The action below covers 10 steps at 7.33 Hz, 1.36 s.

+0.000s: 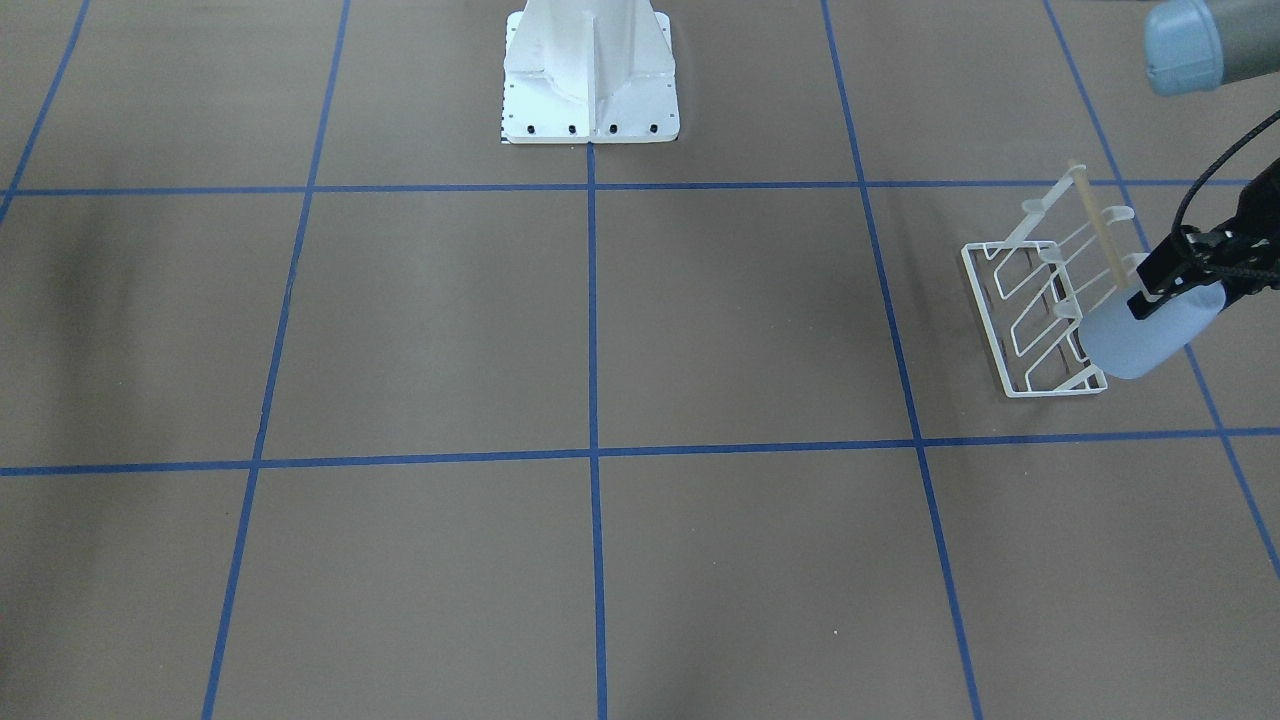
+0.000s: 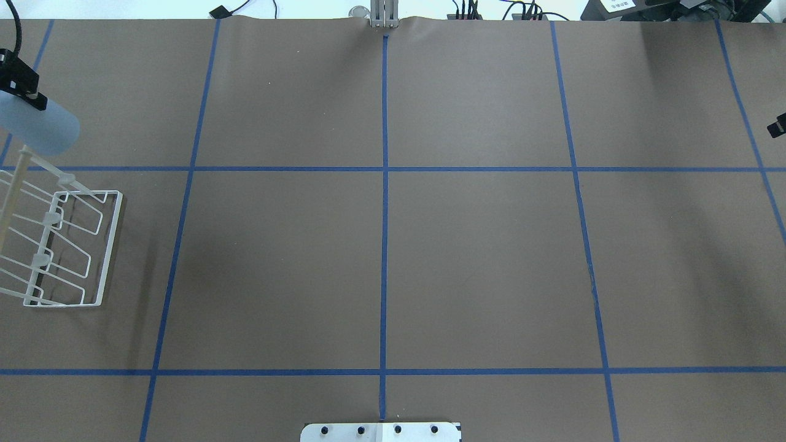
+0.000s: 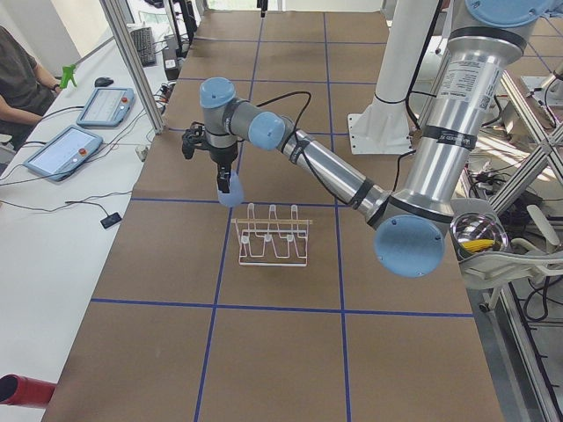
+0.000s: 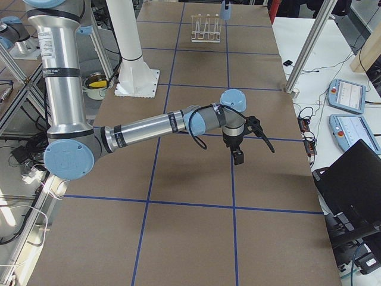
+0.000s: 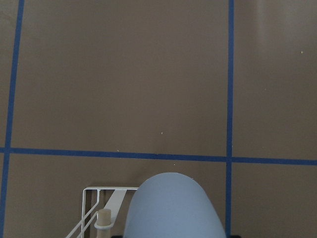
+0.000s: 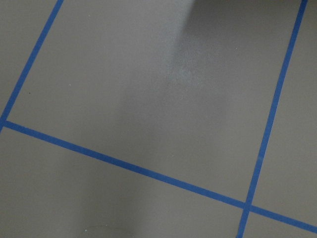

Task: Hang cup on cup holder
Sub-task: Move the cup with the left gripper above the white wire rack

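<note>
Blue-grey cup [image 1: 1150,338] in left gripper [image 1: 1160,287]

You have a plain, matte, pale blue-grey plastic tumbler [image 1: 1150,340] and a white wire rack [image 1: 1035,310] with a light tan wooden rod [image 1: 1095,225]. Your flat brown table [image 1: 700,320] carries a grid of blue tape lines [image 1: 592,300]. The left tool [image 1: 1160,300] is black.

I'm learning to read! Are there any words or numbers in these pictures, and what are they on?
Nothing reads clearly.
Print on the silver tube of the left arm: too small to read.
Print on the tube of the right arm: too blurred.
The cup and cup holder carry no writing.
</note>
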Available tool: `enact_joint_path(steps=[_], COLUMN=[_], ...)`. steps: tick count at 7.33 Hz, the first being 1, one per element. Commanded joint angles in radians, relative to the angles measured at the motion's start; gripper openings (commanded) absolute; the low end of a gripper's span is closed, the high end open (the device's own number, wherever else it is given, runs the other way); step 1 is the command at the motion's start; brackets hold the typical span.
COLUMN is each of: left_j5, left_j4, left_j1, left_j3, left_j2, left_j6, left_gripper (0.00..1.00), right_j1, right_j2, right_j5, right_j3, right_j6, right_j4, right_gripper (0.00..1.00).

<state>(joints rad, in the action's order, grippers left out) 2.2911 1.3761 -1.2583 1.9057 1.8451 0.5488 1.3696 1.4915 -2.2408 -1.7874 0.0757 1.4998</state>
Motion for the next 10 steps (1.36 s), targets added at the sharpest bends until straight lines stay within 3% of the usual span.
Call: enact_joint_path(steps=[1,10], left_j5=[-0.009,-0.007], left_j4=[-0.025,-0.014], left_j1=[0.031,0.118], left_j3=[0.003,0.0], left_j2=[-0.001,-0.06], left_j6=[-0.001,0.006], left_gripper=[0.0,0.0], right_j1=[0.0,-0.001], right_j2=[0.006,0.0], right_j5=[-0.008,-0.022], right_j3=[-0.02,-0.018], right_j6=[-0.004,0.009], right_j4=[0.025,0.026], right_gripper=[1.0,1.0])
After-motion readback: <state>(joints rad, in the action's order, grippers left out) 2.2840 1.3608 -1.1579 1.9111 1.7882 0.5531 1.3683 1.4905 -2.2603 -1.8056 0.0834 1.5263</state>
